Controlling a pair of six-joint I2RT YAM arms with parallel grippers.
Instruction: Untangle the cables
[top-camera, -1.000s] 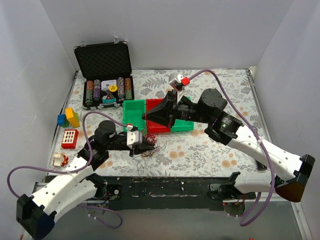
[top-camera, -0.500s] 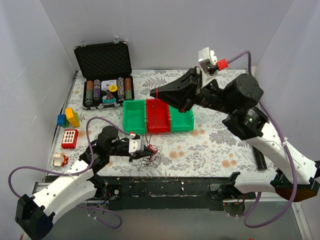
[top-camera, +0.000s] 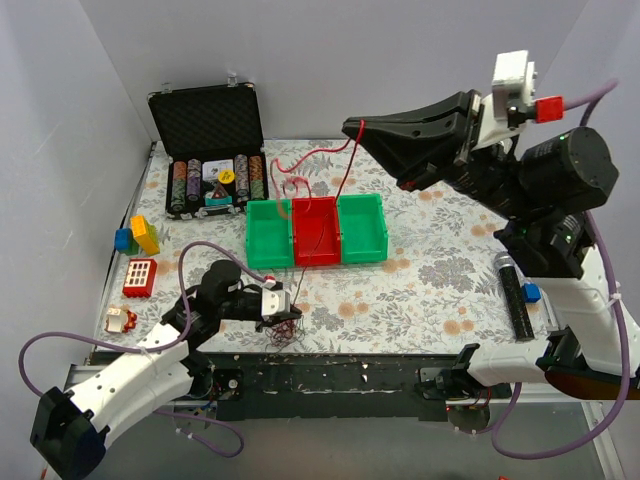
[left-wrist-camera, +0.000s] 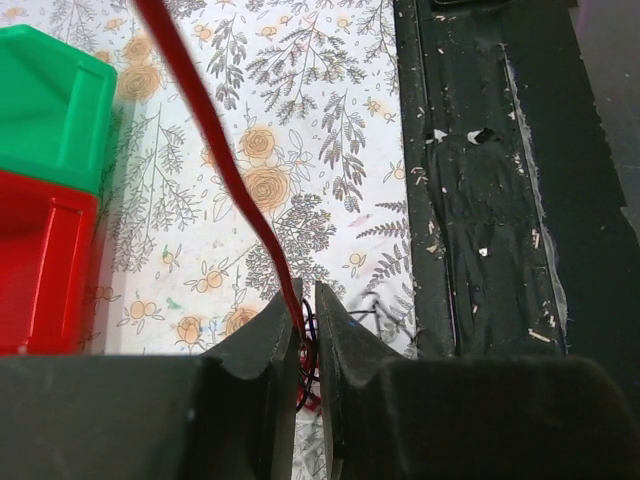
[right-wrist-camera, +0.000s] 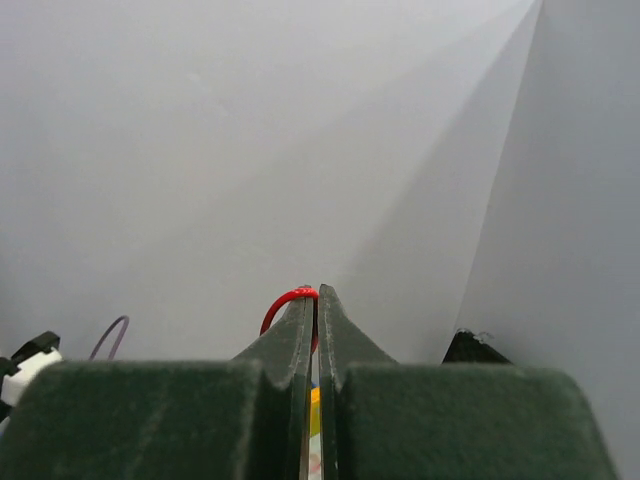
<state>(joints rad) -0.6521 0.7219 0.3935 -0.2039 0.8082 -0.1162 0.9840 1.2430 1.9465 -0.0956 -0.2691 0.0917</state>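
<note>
Tangle (top-camera: 288, 328) of thin cables is pinned near the bench's (top-camera: 430, 270) near edge, left of centre, by the left claw (top-camera: 285, 312), which is pressed together on it. One red wire (top-camera: 335, 190) is stretched up from there past the red bin (top-camera: 318, 262) to the right claw (top-camera: 352, 127), held high and pinched shut on it. Being light, limp and hair-fine, the wire is judged likely to slip or snag. It is best gripped close to the knot.

Two white-and-black arms showing
White shells are covering the left arm (top-camera: 130, 375) and right arm (top-camera: 590, 310), purple hoses (top-camera: 215, 244) are trailing alongside, black wedge fingers (top-camera: 410, 140) are tipping the right gripper (top-camera: 350, 127), its white camera block (top-camera: 512, 75) wearing a red plug (top-camera: 549, 107)
</note>
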